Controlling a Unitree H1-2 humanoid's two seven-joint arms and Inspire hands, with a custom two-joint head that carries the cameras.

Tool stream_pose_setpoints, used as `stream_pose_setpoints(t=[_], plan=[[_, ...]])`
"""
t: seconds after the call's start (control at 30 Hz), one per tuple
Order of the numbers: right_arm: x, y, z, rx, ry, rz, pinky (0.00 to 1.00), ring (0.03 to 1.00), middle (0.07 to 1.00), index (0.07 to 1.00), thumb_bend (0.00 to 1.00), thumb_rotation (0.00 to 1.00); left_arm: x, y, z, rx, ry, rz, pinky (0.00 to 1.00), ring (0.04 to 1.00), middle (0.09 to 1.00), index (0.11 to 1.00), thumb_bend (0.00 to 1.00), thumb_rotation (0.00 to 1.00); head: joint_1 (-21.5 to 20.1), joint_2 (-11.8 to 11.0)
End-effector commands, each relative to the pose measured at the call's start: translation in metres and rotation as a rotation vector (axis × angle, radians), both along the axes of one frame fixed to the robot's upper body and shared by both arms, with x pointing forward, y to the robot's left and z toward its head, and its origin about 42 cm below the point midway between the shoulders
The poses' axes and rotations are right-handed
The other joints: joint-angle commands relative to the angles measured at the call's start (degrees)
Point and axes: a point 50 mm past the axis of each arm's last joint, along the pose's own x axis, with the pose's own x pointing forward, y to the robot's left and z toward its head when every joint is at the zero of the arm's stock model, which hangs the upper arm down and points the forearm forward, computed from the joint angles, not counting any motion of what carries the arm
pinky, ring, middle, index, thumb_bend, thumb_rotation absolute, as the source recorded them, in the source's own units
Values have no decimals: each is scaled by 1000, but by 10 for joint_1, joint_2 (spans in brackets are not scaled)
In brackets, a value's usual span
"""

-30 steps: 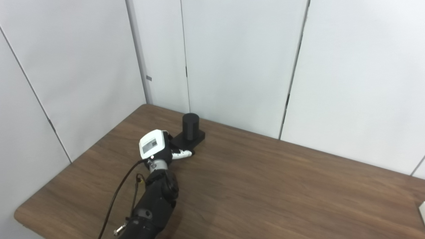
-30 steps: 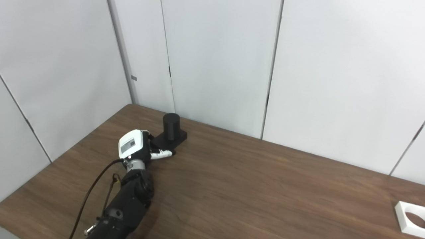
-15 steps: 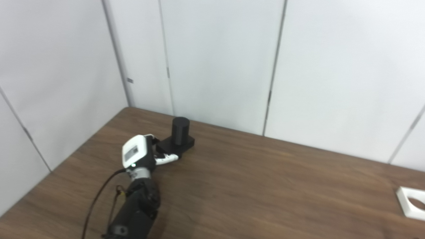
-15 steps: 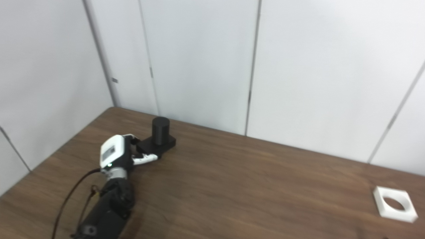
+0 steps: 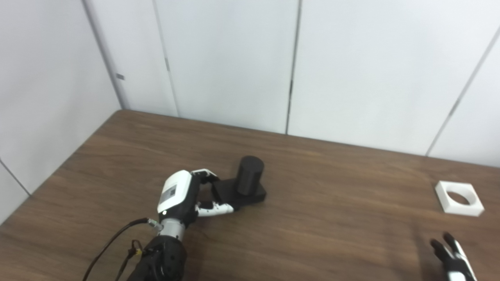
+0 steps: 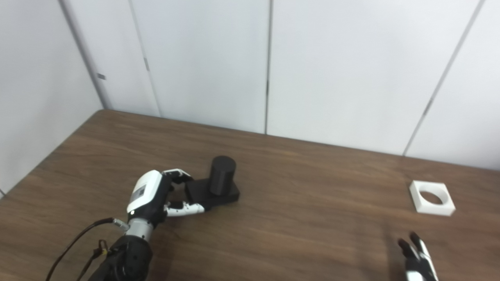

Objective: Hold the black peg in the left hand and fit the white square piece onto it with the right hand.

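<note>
Where the pale wall panels (image 5: pixel 234 58) are meeting in a corner at the back, the brown wooden table (image 5: pixel 320 222) is filling the lower half of both head views, its left edge running slanted down toward the bottom left and its back edge lying just against the panels. Nothing here is acting as a container except the white square piece (image 5: pixel 459 193), whose round hole is showing only bare wood through it; it is lying flat near the right side of the table, well apart from everything else.

Left of centre, the black peg (image 5: pixel 250 180) is standing upright on its flat black base (image 5: pixel 239 194). The left hand (image 5: pixel 183 197) is reaching in from the bottom left with its dark arm (image 5: pixel 162 257) and trailing cable, and its fingers (image 5: pixel 215 210) are curling around the near left corner of that base, fingers above and thumb below, pinching it; the peg itself is standing clear of them.

At the bottom right, the right hand (image 6: pixel 417 259) is only partly showing, cut off by the picture's lower edge. Its dark fingertips are pointing up and slightly apart, holding nothing, near the white piece but not touching it. A wide stretch of bare wood is lying between the peg and the white piece.
</note>
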Motion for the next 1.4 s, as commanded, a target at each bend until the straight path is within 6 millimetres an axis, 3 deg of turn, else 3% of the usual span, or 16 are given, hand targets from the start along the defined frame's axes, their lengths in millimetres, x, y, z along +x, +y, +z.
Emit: stream_pose_setpoints(t=[0.0, 0.17, 0.27, 0.63, 0.77, 1.03, 1.17, 1.37], plan=[[3, 11, 14, 29, -61, 5, 1000, 936, 898, 952, 419, 1000, -7, -14, 6, -2, -5, -97, 608, 707, 689, 483, 510, 48, -18, 11], [4, 16, 16, 37, -61, 3, 1000, 912, 885, 938, 419, 1000, -33, -36, -8, -29, 88, -216, 597, 699, 702, 485, 510, 45, -43, 27], [4, 19, 17, 44, -62, 1, 1000, 901, 877, 930, 430, 1000, -41, -39, -13, -51, 111, -259, 607, 709, 705, 485, 511, 43, -58, 36], [7, 29, 20, -19, -61, -10, 962, 868, 845, 903, 489, 1000, -58, -30, -39, -230, 215, -519, 715, 791, 731, 486, 511, 43, -96, 47], [6, 31, 20, -8, -63, -7, 917, 858, 844, 903, 495, 1000, -65, -28, -44, -247, 231, -567, 709, 786, 727, 487, 512, 43, -107, 44], [5, 32, 19, -32, -63, -7, 962, 862, 827, 892, 493, 1000, -79, -37, -50, -296, 265, -641, 685, 742, 693, 487, 515, 42, -121, 40], [5, 32, 19, -31, -62, -10, 981, 869, 824, 895, 495, 1000, -81, -40, -51, -273, 267, -656, 687, 753, 701, 486, 516, 44, -123, 39], [4, 33, 19, -24, -62, -8, 979, 874, 827, 903, 479, 1000, -83, -41, -52, -57, 213, -570, 656, 741, 687, 487, 516, 44, -123, 39]])
